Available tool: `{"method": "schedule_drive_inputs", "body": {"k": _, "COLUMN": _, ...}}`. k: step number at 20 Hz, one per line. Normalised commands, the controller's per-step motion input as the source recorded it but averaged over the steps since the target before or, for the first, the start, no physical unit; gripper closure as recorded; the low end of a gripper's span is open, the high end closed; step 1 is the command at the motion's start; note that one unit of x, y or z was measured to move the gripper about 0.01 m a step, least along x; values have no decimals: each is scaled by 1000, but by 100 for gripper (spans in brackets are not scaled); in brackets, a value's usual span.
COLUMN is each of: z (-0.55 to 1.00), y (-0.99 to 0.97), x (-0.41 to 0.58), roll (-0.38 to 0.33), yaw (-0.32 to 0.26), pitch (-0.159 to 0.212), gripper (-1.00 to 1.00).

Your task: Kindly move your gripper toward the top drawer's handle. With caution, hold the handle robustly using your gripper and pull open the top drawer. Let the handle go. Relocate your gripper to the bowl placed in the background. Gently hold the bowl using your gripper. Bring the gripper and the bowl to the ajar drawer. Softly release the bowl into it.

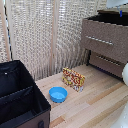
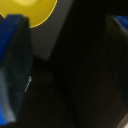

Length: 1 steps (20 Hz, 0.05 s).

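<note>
Over the open top drawer [image 1: 105, 31], whose handle [image 1: 99, 40] I have let go, my end effector [image 2: 65, 75] hangs with fingers [image 2: 12, 70] spread, the yellow bowl [image 2: 31, 10] apparently already dropped inside, little left.

One dresser [image 1: 106, 37] stands at the exterior view's right with two brown drawers visible, the top drawer [image 1: 104, 36] and a lower drawer [image 1: 106, 64], each bearing one silvery handle [image 1: 98, 40]. On the wood floor: one blue bowl [image 1: 58, 94], one patterned box [image 1: 73, 78], one black bin [image 1: 20, 100]. The wrist view shows one yellow bowl [image 2: 33, 10].
</note>
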Motion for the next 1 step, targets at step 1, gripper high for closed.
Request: {"method": "schedule_drive_inputs", "body": {"k": 1, "z": 191, "y": -80, "x": 334, "roll": 41, "yaw": -80, "pitch": 18, "gripper": -100}}
